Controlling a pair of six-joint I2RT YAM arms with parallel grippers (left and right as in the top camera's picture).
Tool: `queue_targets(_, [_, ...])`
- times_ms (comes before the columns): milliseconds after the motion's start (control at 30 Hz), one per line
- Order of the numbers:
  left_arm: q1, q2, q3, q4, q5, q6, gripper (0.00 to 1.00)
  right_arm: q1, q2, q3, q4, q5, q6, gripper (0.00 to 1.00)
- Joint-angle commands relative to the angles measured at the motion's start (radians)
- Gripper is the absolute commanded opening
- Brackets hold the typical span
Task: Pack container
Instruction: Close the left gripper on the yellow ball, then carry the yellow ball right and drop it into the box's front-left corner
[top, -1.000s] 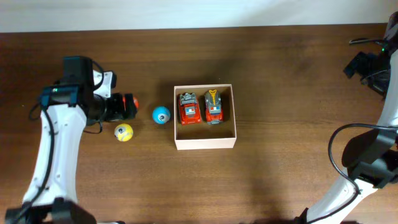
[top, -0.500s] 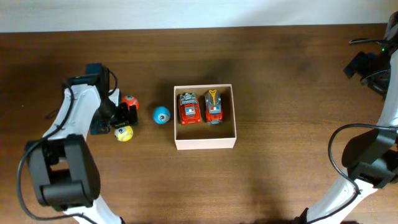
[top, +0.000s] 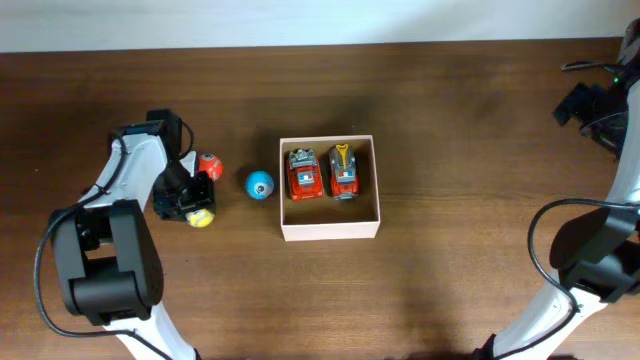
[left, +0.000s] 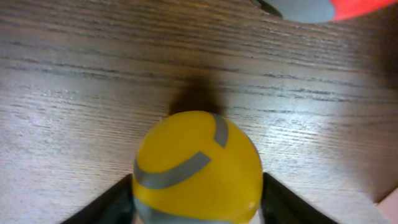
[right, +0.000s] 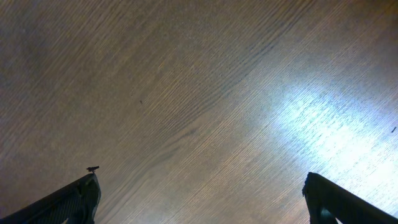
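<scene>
The container (top: 330, 230), a shallow cream box, sits mid-table with two red toy cars (top: 304, 172) (top: 344, 172) side by side in its far half. To its left lie a blue ball (top: 259, 184), a red ball (top: 208, 165) and a yellow ball (top: 201, 215). My left gripper (top: 193, 207) is down at the yellow ball (left: 196, 165), and both dark fingers press against its sides. The ball still rests on the wood. My right gripper (right: 200, 180) hangs open over bare table at the far right, holding nothing.
In the left wrist view the red ball (left: 336, 5) peeks in at the top right, close to the yellow one. The blue ball lies just off the container's left wall. The right arm (top: 600, 250) stands along the table's right edge.
My left gripper swung from beside the red ball down onto the yellow ball, and its wide-open jaws closed against it. The right arm, the cars and the container stayed put.
</scene>
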Motion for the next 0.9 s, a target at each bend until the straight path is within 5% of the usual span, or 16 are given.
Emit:
queue_targets(0, [-0.003,0.014,0.008,0.008,-0.006,-0.005,0.52,-0.001,-0.028,0.019,-0.001,0.002,-0.003,0.99])
queue_targets(267, [-0.003,0.014,0.008,0.026,-0.006,-0.005,0.38,-0.001,-0.028,0.019,-0.001,0.002,-0.003,0.99])
queue_targets(867, [-0.003,0.014,0.166,-0.083,0.092,-0.002,0.36,-0.001,-0.028,0.019,-0.001,0.002,-0.003,0.99])
